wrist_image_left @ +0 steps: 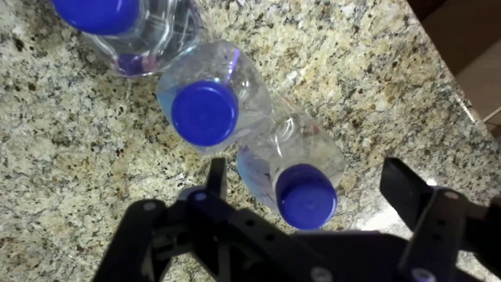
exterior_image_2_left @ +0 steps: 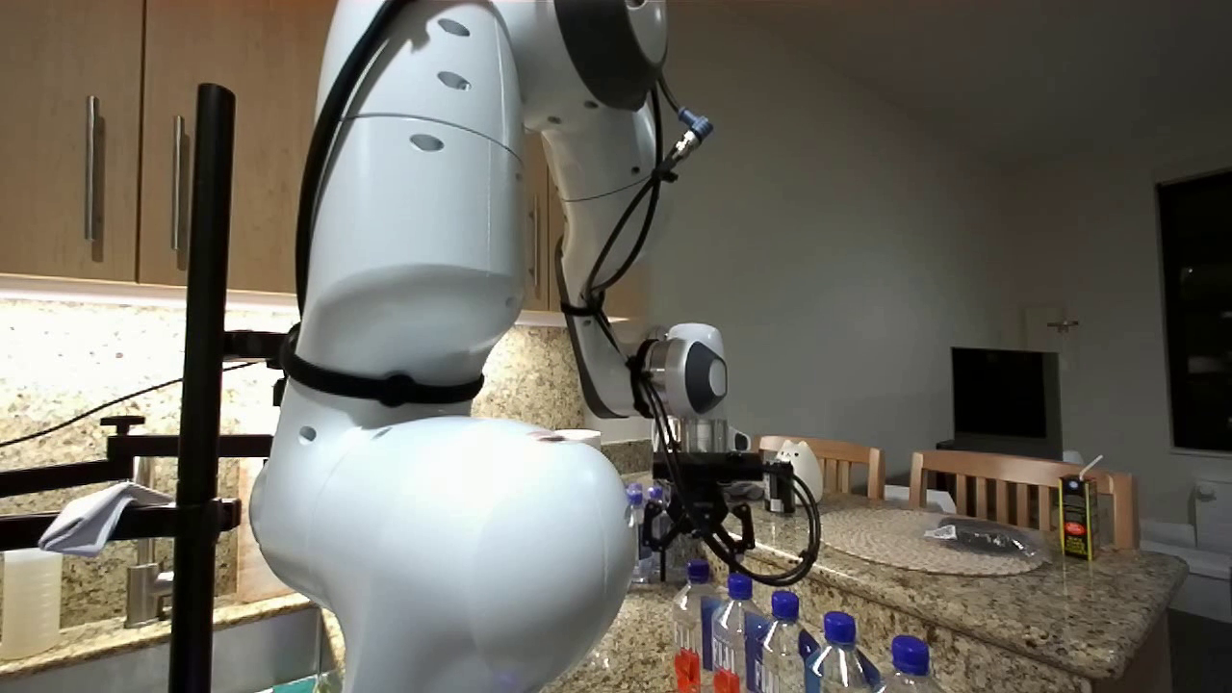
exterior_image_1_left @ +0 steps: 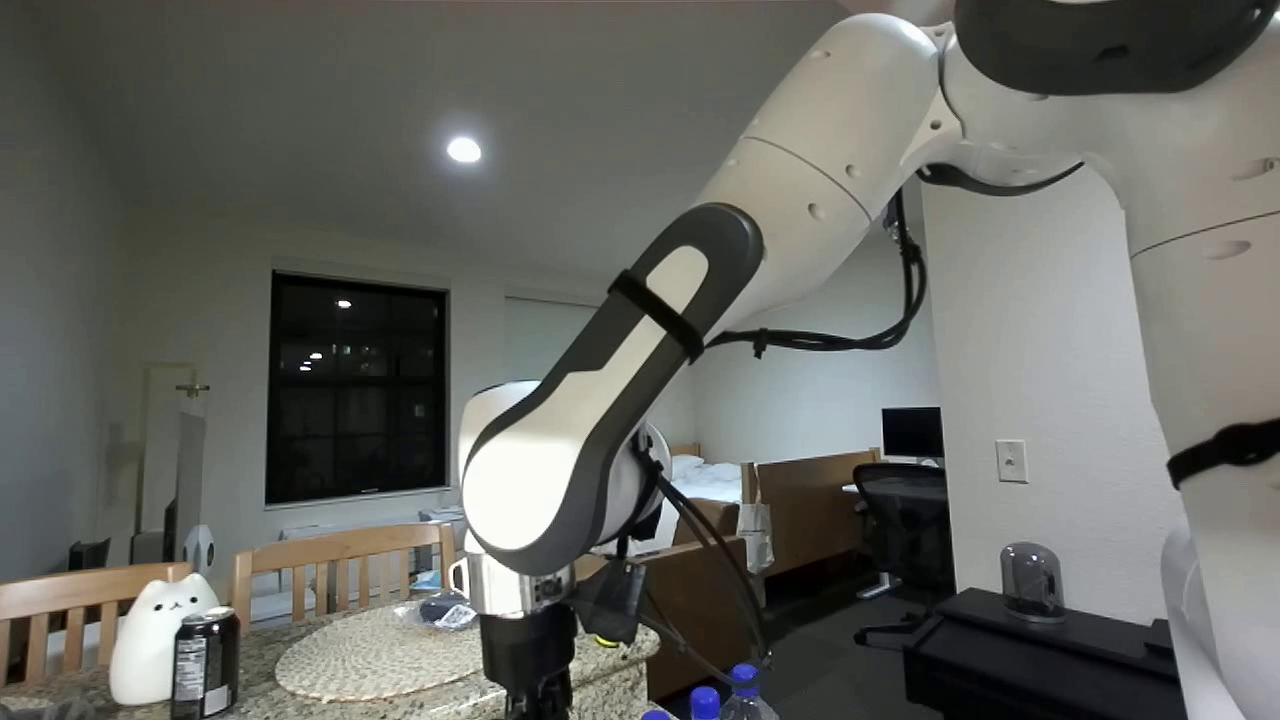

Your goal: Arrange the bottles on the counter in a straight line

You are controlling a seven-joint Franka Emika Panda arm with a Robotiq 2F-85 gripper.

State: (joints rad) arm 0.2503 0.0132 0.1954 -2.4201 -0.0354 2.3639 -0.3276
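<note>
The gripper (wrist_image_left: pixel 308 184) fills the foreground of the wrist view, jaws spread wide, a blue-capped bottle (wrist_image_left: pixel 291 152) between them with gaps on both sides. Two more bottles (wrist_image_left: pixel 215 98) continue a slanting row on the speckled surface (wrist_image_left: pixel 78 176). In an exterior view, five bottles (exterior_image_2_left: pixel 784 643) line up toward the camera.

Pale walls (exterior_image_1_left: pixel 212 325), dark window (exterior_image_1_left: pixel 357 388), lit ceiling light (exterior_image_1_left: pixel 463 150), wooden chairs (exterior_image_1_left: pixel 340 547), black office chair (exterior_image_1_left: pixel 905 512).
</note>
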